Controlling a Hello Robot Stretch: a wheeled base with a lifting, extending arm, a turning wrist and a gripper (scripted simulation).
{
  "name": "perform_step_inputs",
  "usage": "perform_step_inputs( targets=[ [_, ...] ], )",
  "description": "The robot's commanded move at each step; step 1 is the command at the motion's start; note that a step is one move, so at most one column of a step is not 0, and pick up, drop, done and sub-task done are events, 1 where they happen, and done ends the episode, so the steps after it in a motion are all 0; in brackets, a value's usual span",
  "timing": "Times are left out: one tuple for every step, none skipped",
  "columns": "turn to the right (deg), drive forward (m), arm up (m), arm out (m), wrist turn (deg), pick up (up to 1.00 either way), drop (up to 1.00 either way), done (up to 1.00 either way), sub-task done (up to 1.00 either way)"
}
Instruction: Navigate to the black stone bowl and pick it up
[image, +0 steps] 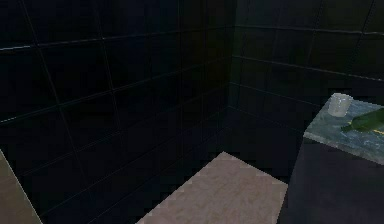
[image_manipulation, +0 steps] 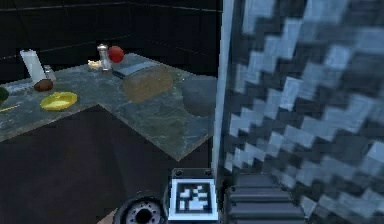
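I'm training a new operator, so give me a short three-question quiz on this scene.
1. True or false: a red round thing lies on the counter.
2. The dish on that counter is: A yellow, B blue, C white?
3. Fill in: the tiles of the forward view's wall are ___.
Key: 1 true; 2 A; 3 black.
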Motion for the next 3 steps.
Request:
perform_step_inputs(
  targets=[
    [0.0,0.0,0.0,0.48,0.0,0.0,0.0,0.0,0.0],
    [0.0,0.0,0.0,0.0,45.0,0.0,0.0,0.0,0.0],
    [0.0,0.0,0.0,0.0,45.0,0.0,0.0,0.0,0.0]
  ],
)
